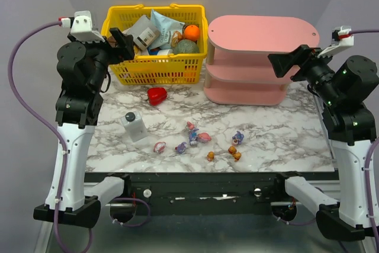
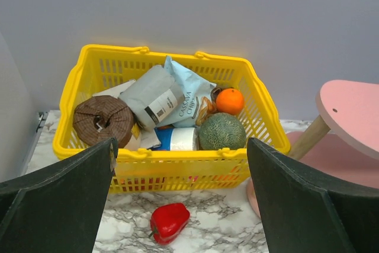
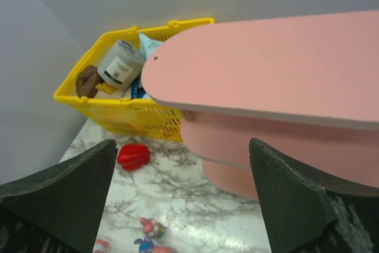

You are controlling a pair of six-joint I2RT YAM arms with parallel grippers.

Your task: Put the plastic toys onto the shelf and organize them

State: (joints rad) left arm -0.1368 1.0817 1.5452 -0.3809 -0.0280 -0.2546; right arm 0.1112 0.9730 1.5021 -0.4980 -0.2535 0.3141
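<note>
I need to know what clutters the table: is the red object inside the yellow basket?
No, the red object lies on the marble table, just in front of the yellow basket.

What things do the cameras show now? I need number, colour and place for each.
plastic toys: nine, purple-blue, orange and pink-white, scattered, front middle
shelf: one, pink, back right
basket: one, yellow, back left, holding packets, an orange, a melon
heart-shaped object: one, red, before the basket
bottle: one, white with dark cap, front left
table: one, white marbled, under everything
left gripper: one, black, open, by the basket
right gripper: one, black, open, by the shelf
</note>
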